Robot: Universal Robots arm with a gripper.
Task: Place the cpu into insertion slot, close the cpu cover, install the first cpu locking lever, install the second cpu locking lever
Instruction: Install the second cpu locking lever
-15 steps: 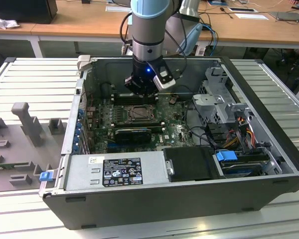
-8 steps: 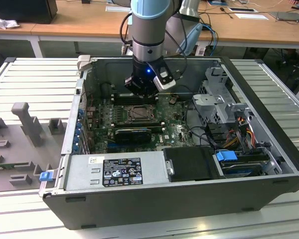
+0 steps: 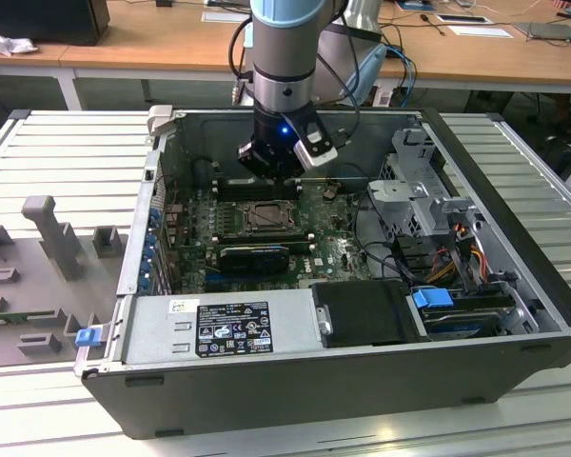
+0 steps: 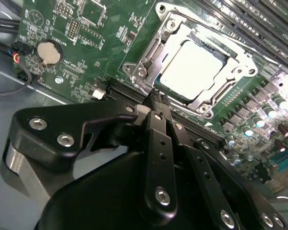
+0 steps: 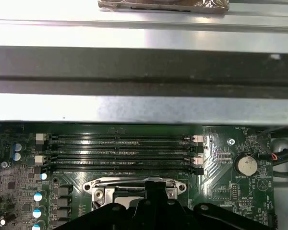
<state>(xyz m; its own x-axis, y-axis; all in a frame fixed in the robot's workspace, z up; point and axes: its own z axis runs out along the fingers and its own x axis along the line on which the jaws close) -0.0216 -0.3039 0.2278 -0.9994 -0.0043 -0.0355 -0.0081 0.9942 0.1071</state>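
Resting in insertion slot, cpu; gripper just beside.

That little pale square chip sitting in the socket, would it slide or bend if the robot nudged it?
The cpu looks like a flat, rigid plate, so it probably would not bend. The cover appears to frame it on all sides, so a nudge would likely not shift it. Its smooth, shiny top suggests the end effector could slip on it.
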